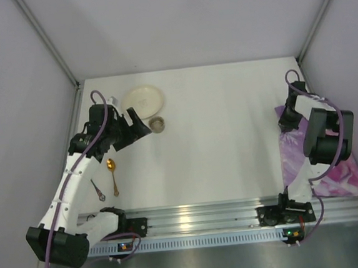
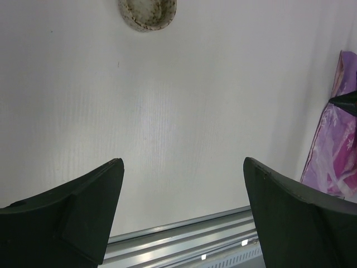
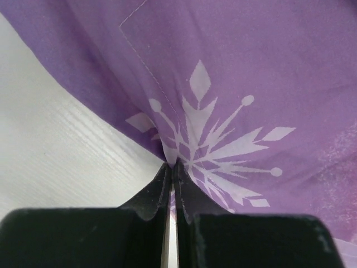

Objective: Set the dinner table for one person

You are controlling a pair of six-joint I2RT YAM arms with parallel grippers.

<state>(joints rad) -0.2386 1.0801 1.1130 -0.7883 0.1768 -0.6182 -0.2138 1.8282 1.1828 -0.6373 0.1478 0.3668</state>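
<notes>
The white dinner table [image 1: 229, 136] carries a pale plate [image 1: 143, 101] and a small speckled bowl [image 1: 157, 124] at the back left. A gold spoon [image 1: 112, 171] and a dark utensil [image 1: 98, 189] lie nearer the front left. A crumpled purple snowflake placemat [image 1: 319, 159] lies along the right edge. My left gripper [image 1: 139, 126] hovers beside the bowl [image 2: 147, 12]. It is open [image 2: 183, 162] with nothing between its fingers. My right gripper [image 1: 287, 126] is shut [image 3: 173, 163] on a pinched fold of the placemat [image 3: 240, 84] near its back left edge.
A ribbed aluminium rail [image 1: 205, 216] runs along the table's near edge, also seen low in the left wrist view as the rail [image 2: 184, 234]. Grey walls close in the table at the back and both sides. The placemat [image 2: 334, 156] shows at the right there.
</notes>
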